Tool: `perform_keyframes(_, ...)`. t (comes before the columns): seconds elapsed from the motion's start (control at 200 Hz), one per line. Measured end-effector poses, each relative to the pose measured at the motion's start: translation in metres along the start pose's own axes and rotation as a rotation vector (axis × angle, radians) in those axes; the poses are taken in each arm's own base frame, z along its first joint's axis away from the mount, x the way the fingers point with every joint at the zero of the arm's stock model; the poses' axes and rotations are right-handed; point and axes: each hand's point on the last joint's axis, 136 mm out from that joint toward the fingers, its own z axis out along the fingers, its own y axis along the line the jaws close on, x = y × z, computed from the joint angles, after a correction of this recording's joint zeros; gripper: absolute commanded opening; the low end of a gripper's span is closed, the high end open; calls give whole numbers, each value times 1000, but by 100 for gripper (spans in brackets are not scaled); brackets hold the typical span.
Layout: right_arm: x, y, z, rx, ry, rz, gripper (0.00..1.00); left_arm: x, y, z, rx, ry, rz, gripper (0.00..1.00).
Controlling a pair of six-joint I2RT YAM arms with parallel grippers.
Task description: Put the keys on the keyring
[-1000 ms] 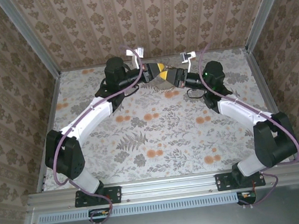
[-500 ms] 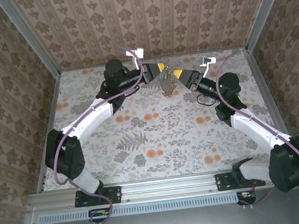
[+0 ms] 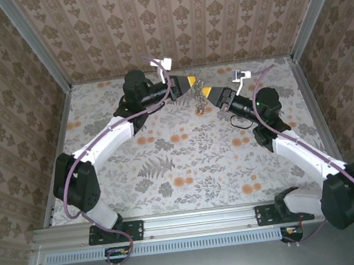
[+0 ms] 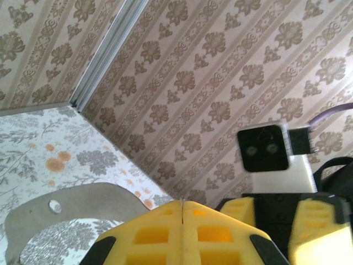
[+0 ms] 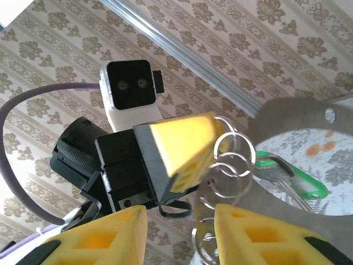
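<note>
Floral table [image 3: 187, 163]: L grip [image 3: 191, 81] clamped on keyring [image 4: 88, 200]; R grip [image 3: 204, 92] fingers apart nr green key [image 5: 292, 179].

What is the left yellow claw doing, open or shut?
The left gripper is shut: its yellow fingers meet along a thin seam, the keyring sticking out beneath.

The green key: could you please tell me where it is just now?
The green key shows right of centre in the right wrist view, joined to small silvery rings beside the left gripper, in front of the broad grey keyring.
</note>
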Motion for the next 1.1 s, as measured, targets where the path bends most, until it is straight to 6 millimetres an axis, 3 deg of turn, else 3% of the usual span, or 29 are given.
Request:
perform_keyframes(0.225, 0, 22, -7, -15, 8, -51, 38, 8, 10, -2, -79, 68, 36, 0)
perform_keyframes(0.395, 29, 31, 5, -43, 86, -28, 36, 5, 11, -5, -125, 84, 55, 0)
perform_keyframes(0.6, 42, -2, 18, 25, 122, 7, 30, 8, 15, -7, -158, 111, 44, 0)
perform_keyframes(0.815, 23, -46, 20, 119, 86, 22, 27, 16, 17, -11, -184, 145, 9, 0)
perform_keyframes(1.1, -4, -53, 45, 107, 79, 13, 27, 17, 15, -14, -190, 150, -28, 0)
